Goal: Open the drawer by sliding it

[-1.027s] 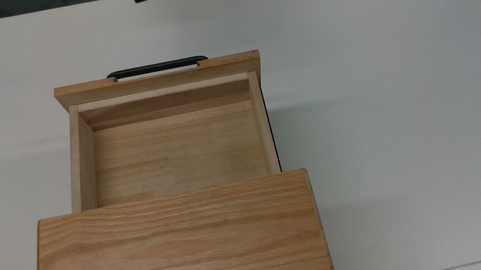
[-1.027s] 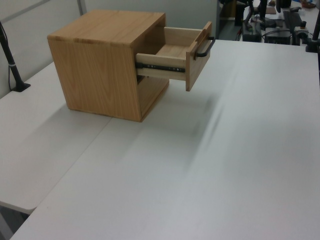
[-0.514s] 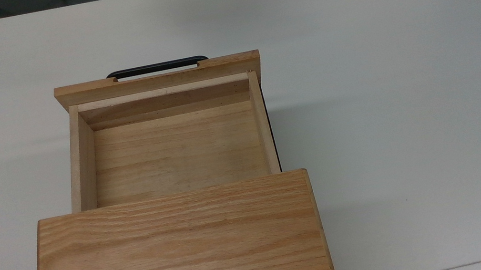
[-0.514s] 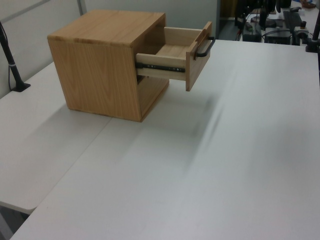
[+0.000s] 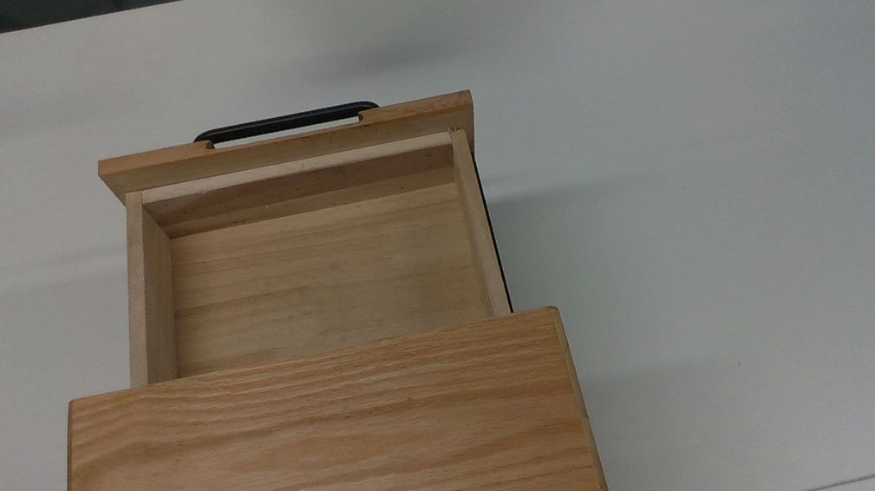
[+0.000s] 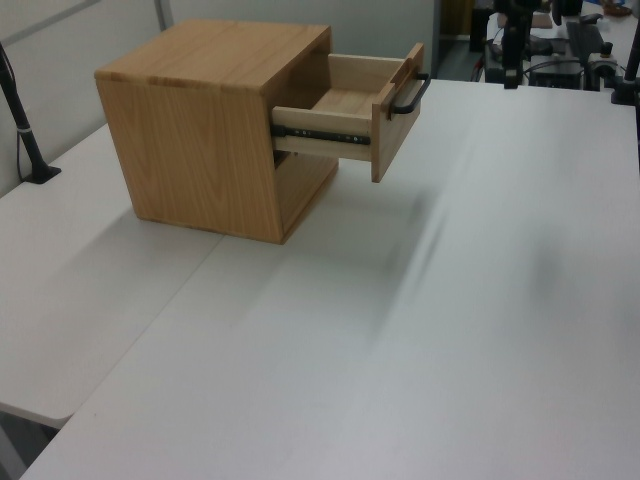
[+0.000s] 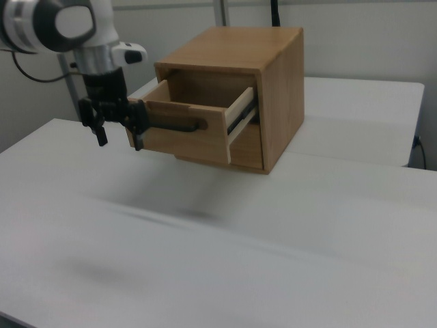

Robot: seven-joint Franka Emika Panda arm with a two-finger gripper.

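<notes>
In the right view the gripper (image 7: 119, 135) hangs above the table (image 7: 205, 273), fingers (image 7: 101, 131) spread wide and empty. Just to its right in the right view, the drawer (image 7: 188, 123) juts well out of the cabinet (image 7: 273, 89), its handle (image 7: 179, 126) near the fingers, untouched.

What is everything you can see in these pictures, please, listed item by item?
drawer: one, light oak, pulled out of the cabinet, nothing inside.
handle: one, black bar, on the drawer's front panel.
cabinet: one, oak, on the table.
table: white, under the cabinet.
slide rail: dark metal, along the drawer's side.
arm: one, white, at the right view's left.
hand: one, black, open, in front of the handle in the right view.
</notes>
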